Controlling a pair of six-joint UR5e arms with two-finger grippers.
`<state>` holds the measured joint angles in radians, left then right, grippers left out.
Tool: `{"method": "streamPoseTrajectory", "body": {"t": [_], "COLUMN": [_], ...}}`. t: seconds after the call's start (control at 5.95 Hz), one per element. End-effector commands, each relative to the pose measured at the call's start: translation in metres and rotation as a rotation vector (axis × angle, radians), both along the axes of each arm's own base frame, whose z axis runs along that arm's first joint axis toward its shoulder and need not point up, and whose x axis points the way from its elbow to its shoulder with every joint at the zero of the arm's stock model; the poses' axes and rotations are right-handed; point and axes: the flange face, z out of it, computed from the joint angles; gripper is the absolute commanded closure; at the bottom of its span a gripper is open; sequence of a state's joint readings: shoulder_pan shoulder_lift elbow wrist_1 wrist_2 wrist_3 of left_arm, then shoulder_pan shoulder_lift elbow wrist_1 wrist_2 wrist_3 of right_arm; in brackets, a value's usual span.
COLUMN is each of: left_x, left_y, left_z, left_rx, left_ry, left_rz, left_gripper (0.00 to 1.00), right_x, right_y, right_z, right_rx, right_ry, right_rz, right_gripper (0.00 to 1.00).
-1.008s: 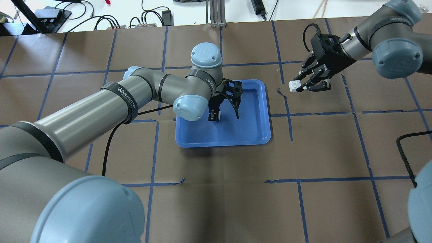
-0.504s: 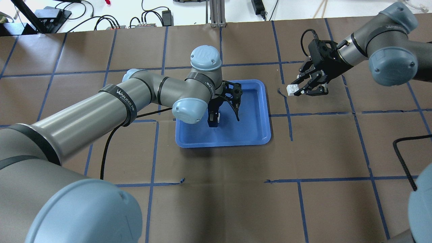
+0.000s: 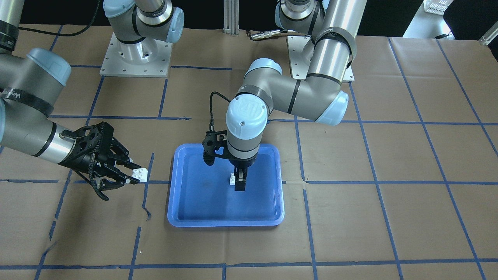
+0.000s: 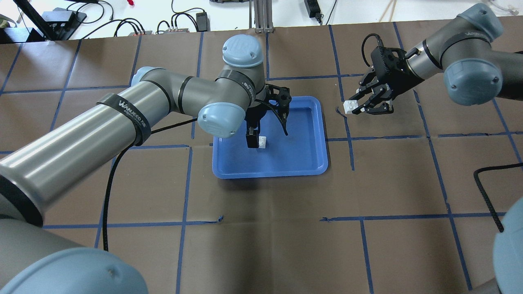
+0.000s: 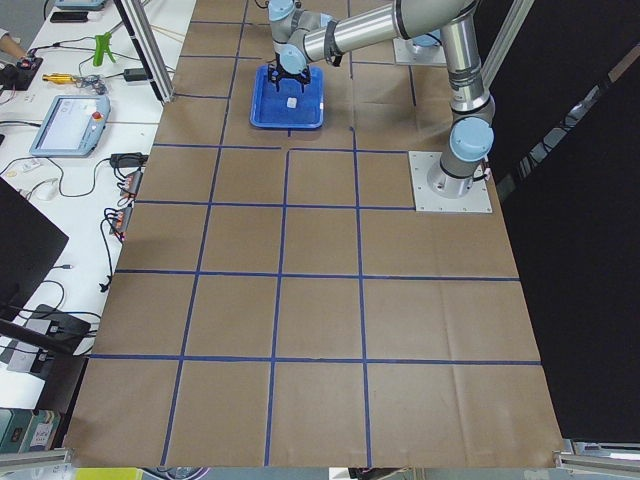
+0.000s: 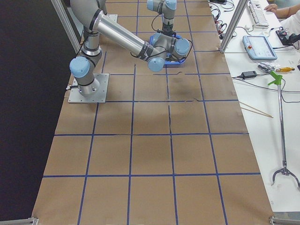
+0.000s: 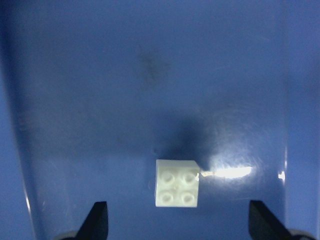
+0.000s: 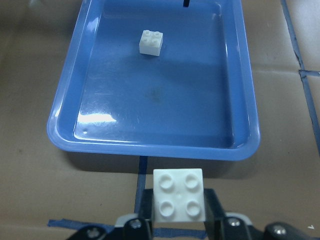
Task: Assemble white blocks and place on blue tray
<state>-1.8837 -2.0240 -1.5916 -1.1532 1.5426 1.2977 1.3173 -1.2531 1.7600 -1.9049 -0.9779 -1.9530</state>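
One white block [image 4: 262,142] lies studs up on the floor of the blue tray [image 4: 302,157]. My left gripper [image 4: 269,136] hangs open above it, one finger beside the block. In the left wrist view the block [image 7: 177,183] sits free between the spread fingertips [image 7: 98,221] on the tray floor [image 7: 125,75]. My right gripper [image 4: 354,108] is shut on the second white block [image 4: 349,107], held in the air to the right of the tray. The right wrist view shows that held block [image 8: 179,201] in front of the tray [image 8: 150,120] and the other block [image 8: 151,42].
Brown paper with blue tape lines [image 4: 347,134] covers the table. The left arm's black cable [image 4: 118,175] hangs left of the tray. Another black cable [image 4: 488,188] lies at the right edge. Cables and devices sit beyond the far edge [image 4: 175,24].
My left arm has risen and drawn back a little, leaving its block on the tray. My right gripper has barely moved and still holds its block.
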Motion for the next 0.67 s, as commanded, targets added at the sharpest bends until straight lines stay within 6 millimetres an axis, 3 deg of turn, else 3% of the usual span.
{"method": "streamPoseTrajectory", "body": {"t": [0.0,0.17,0.5], "left_x": [0.062,0.094,0.133], "left_y": [0.02,0.039,0.077], "left_z": [0.091,0.133,0.186], "left_rx": [0.038,0.04,0.061], "left_ry": [-0.02,-0.055,-0.102], "left_rz": [0.143,0.208,0.344], "left_gripper": [0.01,0.01,0.01], "right_x": [0.008,0.032,0.09], "right_y": [0.0,-0.002,0.0], "right_z": [0.001,0.002,0.006], "right_rx": [0.003,0.007,0.015], "right_ry": [-0.024,-0.016,0.004], "right_rz": [-0.016,-0.024,-0.062], "right_gripper": [0.69,0.69,0.69]}}
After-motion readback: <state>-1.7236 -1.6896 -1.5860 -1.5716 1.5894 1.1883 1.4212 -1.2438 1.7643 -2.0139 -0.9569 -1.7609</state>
